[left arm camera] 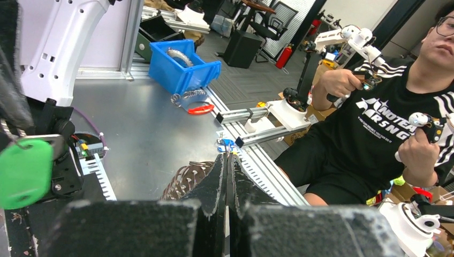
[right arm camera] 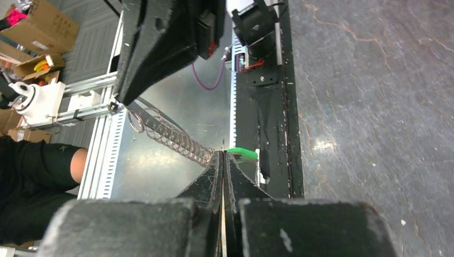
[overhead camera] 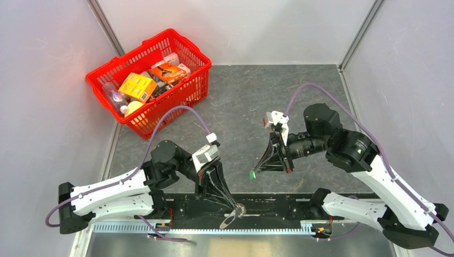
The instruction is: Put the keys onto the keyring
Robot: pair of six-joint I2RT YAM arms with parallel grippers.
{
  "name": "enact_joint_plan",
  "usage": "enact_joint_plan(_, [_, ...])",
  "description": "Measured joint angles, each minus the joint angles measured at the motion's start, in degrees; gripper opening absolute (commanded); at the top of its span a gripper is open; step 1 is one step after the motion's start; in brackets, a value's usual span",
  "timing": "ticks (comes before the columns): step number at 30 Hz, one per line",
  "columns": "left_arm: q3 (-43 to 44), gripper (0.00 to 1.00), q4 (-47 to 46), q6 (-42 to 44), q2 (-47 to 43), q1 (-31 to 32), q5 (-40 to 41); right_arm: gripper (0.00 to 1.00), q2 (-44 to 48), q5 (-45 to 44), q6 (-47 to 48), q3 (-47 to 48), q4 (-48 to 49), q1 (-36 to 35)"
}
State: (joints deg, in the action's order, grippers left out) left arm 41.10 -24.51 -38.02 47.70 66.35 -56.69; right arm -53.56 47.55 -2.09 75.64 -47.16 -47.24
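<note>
Evidently both pieces are light and only partly metal. The right pincer (overhead camera: 257,170) is closed on the green-headed key (right arm camera: 242,155), held apart from the ring, and its thin blade looks likely to twist between the pads. The left pincer (overhead camera: 235,208) clamps the coiled keyring (right arm camera: 171,136) by one end, at the counter's (overhead camera: 241,96) near edge. The ring seems springy, so it is probably best gripped close to its opening.

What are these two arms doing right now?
The left gripper is shut on the keyring and holds it over the near edge of the table. The right gripper is shut on the key, with its green head sticking out past the fingertips. The key and the keyring are apart, so the key is not yet on the keyring.
</note>
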Motion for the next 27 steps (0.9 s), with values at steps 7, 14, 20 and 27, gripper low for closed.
enact_joint_plan(7, [1.1,0.02,-1.4,0.0,2.4,0.0,0.0,0.0,-1.8,-0.4,0.5,0.7,0.8,-5.2])
enact_joint_plan(14, [1.5,0.02,-2.3,0.0,3.0,0.0,0.0,0.0,-2.9,-1.6,2.0,2.0,0.8,-9.2])
enact_joint_plan(20, [1.5,0.02,-2.5,0.0,3.2,0.0,0.2,0.0,-3.3,-2.6,3.0,3.3,0.8,-11.9])
enact_joint_plan(27, [1.5,0.02,-2.6,0.0,3.2,0.0,1.1,0.0,-4.5,-3.7,4.1,4.3,0.7,-14.5])
